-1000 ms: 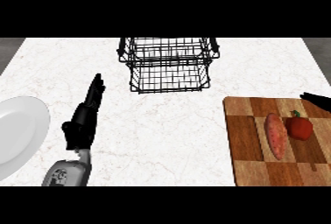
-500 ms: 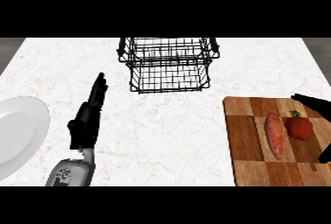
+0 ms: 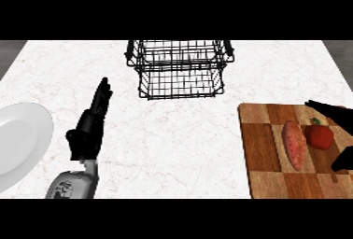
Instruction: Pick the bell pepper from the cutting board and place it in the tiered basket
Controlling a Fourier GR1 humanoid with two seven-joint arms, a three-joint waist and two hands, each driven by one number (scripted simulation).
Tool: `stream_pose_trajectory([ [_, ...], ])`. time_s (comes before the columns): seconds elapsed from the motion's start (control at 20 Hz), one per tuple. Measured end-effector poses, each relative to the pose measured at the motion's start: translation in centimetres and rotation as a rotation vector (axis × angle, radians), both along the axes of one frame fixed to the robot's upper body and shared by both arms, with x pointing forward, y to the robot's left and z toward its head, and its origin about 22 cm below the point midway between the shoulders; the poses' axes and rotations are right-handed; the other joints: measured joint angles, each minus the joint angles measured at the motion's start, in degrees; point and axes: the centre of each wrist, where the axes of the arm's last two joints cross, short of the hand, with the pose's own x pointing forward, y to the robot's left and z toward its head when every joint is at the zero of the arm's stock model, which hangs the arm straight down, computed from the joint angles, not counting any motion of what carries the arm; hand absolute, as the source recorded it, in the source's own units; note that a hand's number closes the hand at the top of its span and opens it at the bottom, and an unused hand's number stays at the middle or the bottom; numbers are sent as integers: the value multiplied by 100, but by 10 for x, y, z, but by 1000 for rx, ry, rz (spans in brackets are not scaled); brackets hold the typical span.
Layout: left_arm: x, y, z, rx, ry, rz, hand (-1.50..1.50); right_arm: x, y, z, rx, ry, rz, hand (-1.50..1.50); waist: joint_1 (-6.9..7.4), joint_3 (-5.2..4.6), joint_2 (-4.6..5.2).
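The small red bell pepper (image 3: 319, 136) sits on the checkered wooden cutting board (image 3: 265, 154), with the right hand (image 3: 335, 112) now spread open around it from 12 to 5 o'clock, having closed in for the grasp. Its palm is cut off. The left hand (image 3: 92, 123) rests open at 9 o'clock.

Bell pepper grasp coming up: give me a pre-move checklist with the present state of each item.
1. Bell pepper on the cutting board: ok.
2. Right hand open around the pepper, fingers beyond it, thumb nearer: ok.
3. Pepper gripped: not ok, no contact visible.
4. Sweet potato clear of the hand: ok, but it lies close beside the pepper.
5. Tiered basket upright, nothing visible inside: ok.
6. Left hand out of the way, open beside the plate: ok.
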Motion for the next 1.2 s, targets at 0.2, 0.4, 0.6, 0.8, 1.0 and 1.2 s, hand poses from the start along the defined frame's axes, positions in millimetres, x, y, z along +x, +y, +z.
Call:
stream_pose_trajectory([
  [0.2, -2, 8, -3, -2, -1, -5, 0, -8, 0, -16, 26, -18, -15, 150, -4, -1, -2],
  [0.4, -5, 10, -3, -5, -4, -7, 0, -10, 1, -25, 34, -84, -26, 150, -1, -1, -2],
  [0.6, -4, 4, -4, -5, 1, -7, 0, -4, 6, -26, -27, -179, 16, 150, 3, -13, -5],
  [0.8, -5, 4, -4, 3, 5, -11, 0, 10, 63, -32, -141, -203, 37, 150, 28, -90, -43],
  [1.0, -1, -4, -2, 5, -1, -47, 0, 23, 148, -37, -269, -155, 62, 150, 254, -163, -52],
  [1.2, 2, -13, 2, 2, -8, -76, 0, 26, 226, -33, -360, -149, 29, 150, 408, -130, -52],
])
